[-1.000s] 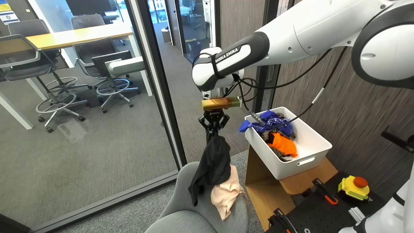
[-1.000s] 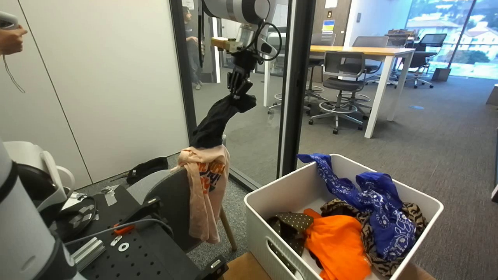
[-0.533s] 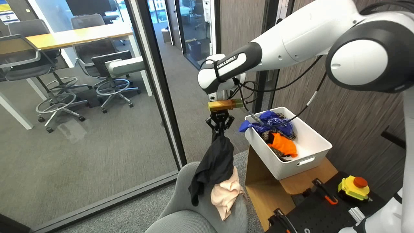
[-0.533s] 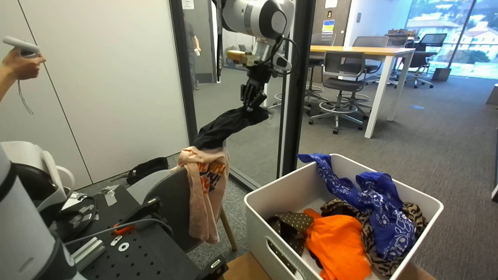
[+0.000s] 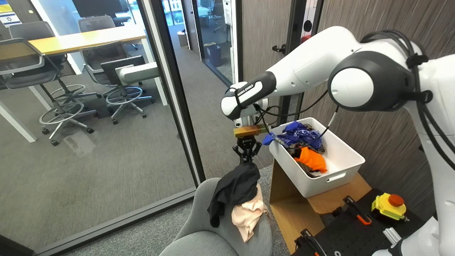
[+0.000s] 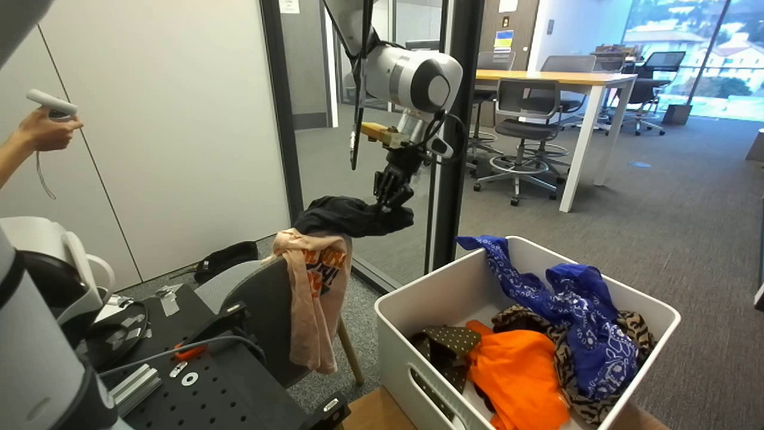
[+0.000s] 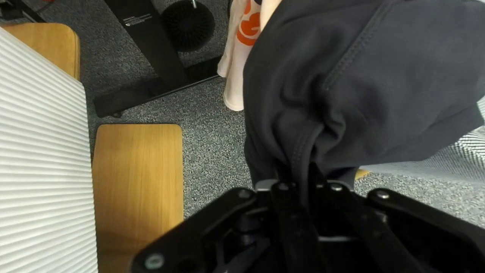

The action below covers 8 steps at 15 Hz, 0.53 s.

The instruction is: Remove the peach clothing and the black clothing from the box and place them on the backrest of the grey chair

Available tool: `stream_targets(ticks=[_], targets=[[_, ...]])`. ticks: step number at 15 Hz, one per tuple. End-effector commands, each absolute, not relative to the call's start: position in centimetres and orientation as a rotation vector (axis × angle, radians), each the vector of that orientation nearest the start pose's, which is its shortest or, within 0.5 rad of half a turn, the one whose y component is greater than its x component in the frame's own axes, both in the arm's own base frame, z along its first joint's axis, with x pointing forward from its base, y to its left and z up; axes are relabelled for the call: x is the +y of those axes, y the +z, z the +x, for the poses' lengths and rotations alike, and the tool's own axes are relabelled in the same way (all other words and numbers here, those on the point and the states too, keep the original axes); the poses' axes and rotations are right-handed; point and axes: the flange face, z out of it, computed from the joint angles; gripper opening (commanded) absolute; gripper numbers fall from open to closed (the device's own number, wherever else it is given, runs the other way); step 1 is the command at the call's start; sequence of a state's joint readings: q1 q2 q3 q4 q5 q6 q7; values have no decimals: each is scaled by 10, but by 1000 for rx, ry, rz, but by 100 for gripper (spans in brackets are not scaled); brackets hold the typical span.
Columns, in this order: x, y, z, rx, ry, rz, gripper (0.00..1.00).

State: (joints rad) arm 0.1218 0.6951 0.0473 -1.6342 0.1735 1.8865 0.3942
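White arm (image 5: 312,60), dark-grey joints (image 5: 389,81), black cables (image 5: 416,78), black claw (image 5: 247,159), silver screws (image 7: 154,261)

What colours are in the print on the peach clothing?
Orange and dark blue; the peach clothing's print shows best in an exterior view.

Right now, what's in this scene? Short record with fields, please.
Grip: black jointed claw, shut on plain black cloth garment
Garment's loose end: seat side of light-grey upholstered chair backrest
Over the same backrest: pale peach printed cloth garment
Container: white rectangular plastic box, holding blue paisley cloth, bright orange cloth, polka-dotted cloth, animal-print cloth
Remaining: likely releasing the black garment
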Motion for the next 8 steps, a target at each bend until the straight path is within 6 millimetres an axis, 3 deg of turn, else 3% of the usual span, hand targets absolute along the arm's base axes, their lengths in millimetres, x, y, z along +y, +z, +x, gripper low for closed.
stream_targets(ticks=[1, 4, 8], targets=[[116, 164, 634, 454, 816, -2942, 3], [113, 147, 635, 460, 869, -2927, 3], [108, 139, 637, 468, 899, -2914, 3]])
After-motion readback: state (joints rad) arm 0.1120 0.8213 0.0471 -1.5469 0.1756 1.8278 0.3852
